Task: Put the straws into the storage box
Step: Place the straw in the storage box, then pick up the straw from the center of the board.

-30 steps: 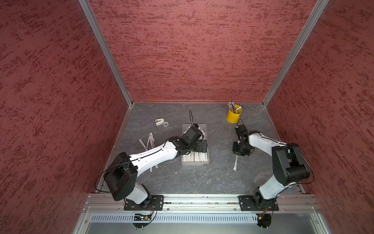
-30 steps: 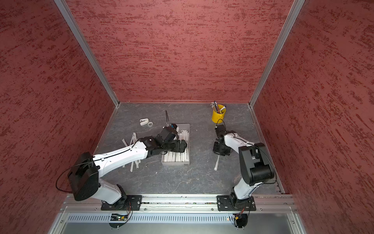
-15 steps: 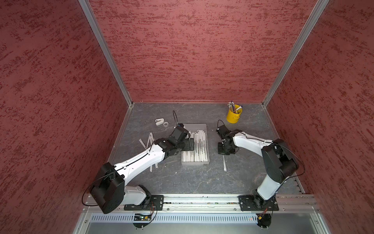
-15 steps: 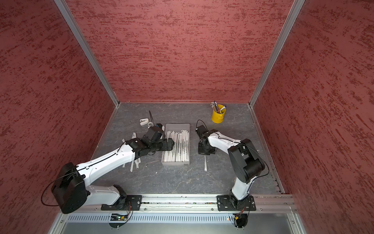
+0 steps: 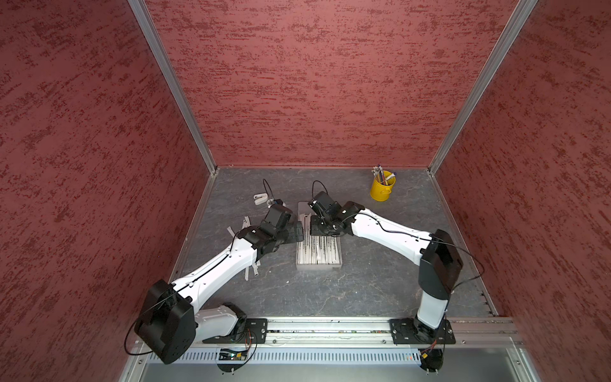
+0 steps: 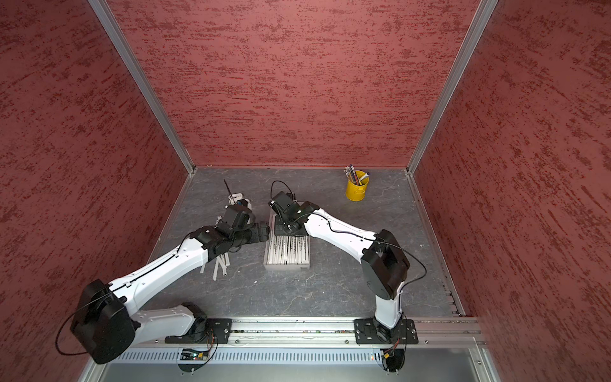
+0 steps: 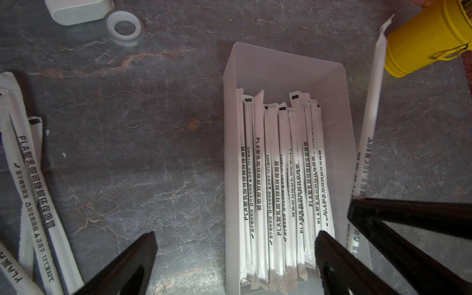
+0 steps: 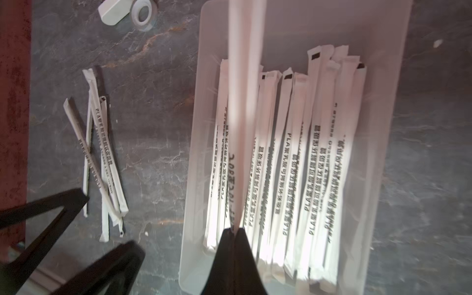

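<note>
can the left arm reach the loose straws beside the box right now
Probably yes. The left gripper is open and empty, and the loose straws lie uncovered on its side of the storage box. The right gripper, shut on a straw, is over the box, not between them.

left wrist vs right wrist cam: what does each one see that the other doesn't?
Left wrist only: the yellow cup.
Right wrist only: a strip of the red wall on the left.
Both: the storage box with its packed straws, the right gripper shut on the held straw, the loose straws beside the box, and the white ring.
</note>
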You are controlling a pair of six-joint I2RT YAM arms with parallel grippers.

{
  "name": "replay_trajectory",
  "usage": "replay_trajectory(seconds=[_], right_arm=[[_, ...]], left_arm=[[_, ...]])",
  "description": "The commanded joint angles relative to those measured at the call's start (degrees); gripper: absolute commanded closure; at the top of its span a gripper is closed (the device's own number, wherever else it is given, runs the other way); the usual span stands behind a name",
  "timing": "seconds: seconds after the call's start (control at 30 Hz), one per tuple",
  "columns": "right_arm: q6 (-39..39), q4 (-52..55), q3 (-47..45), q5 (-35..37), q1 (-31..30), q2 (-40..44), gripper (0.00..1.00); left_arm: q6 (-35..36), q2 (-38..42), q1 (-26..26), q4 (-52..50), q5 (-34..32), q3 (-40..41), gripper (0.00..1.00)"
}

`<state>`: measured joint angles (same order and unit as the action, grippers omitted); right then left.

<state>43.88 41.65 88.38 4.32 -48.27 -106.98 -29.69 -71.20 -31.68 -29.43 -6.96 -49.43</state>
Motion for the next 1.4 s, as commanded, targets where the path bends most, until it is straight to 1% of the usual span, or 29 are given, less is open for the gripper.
replay_trajectory(seconds=[0.0,0.07,0.17,0.33,0.43,0.5,0.63,0.7,0.77,0.87,0.97,1.03,1.1,1.17,1.23,1.3,1.37], right_arm=[[4.0,-1.6,-1.2,4.8,0.4,-2.1,1.0],[3.1,-0.3,0.4,3.8,0.7,-4.8,1.0],[3.6,-1.4,0.3,2.1,1.0,-7.2,1.0],[4.3,-2.9,-0.3,-0.3,1.2,-9.8,1.0],[4.0,-2.8,0.0,-0.9,1.3,-10.4,0.99],[3.6,-1.8,0.5,-1.1,1.4,-10.1,0.94],[1.8,-1.4,0.9,-0.9,1.5,-6.3,0.79],[0.5,-2.4,0.5,-2.5,1.6,-3.5,0.73],[-0.5,-2.7,-0.4,-4.4,1.8,-0.6,0.69],[-1.9,-1.6,-3.3,-4.2,2.2,3.2,0.69],[-3.7,-1.1,-7.9,-2.0,3.0,7.1,0.69],[-4.5,-1.7,-12.4,-1.6,4.7,9.7,0.68],[-4.6,-3.3,-16.6,-3.1,6.9,11.8,0.68],[-5.1,-4.4,-19.9,-4.3,8.4,13.2,0.68],[-6.0,-4.8,-21.3,-4.2,9.1,13.9,0.68],[-6.9,-5.5,-21.9,-4.3,9.3,14.0,0.69],[-7.2,-6.5,-22.4,-4.9,9.7,13.6,0.69]], left_arm=[[0.6,-0.4,0.9,-1.3,-0.2,1.3,0.01],[0.4,0.3,1.1,-0.6,0.2,2.0,0.01],[0.4,1.0,1.2,0.6,1.0,2.4,0.01],[0.3,0.7,1.8,-2.0,0.4,1.4,0.01],[-0.6,1.1,3.5,-3.3,2.1,1.2,0.04],[-1.1,1.6,4.5,-4.1,2.8,1.3,0.06],[-1.5,3.0,7.4,-8.0,1.1,0.9,0.1],[-0.1,3.7,10.6,-10.8,-0.4,0.5,0.1],[2.7,4.1,15.4,-12.6,0.7,0.3,0.12],[6.1,3.7,22.3,-14.6,3.9,-0.6,0.18],[7.4,2.3,25.9,-14.7,6.9,-0.8,0.25],[7.7,0.4,26.6,-14.4,9.8,-1.0,0.32],[8.2,-2.1,26.6,-14.6,12.4,-1.7,0.4],[8.2,-4.6,26.6,-16.1,12.6,-2.8,0.49],[7.9,-6.5,26.6,-16.6,11.1,-2.9,0.55],[7.6,-8.2,26.6,-16.3,9.7,-2.7,0.57],[7.1,-9.7,26.5,-15.5,8.2,-2.5,0.55]])
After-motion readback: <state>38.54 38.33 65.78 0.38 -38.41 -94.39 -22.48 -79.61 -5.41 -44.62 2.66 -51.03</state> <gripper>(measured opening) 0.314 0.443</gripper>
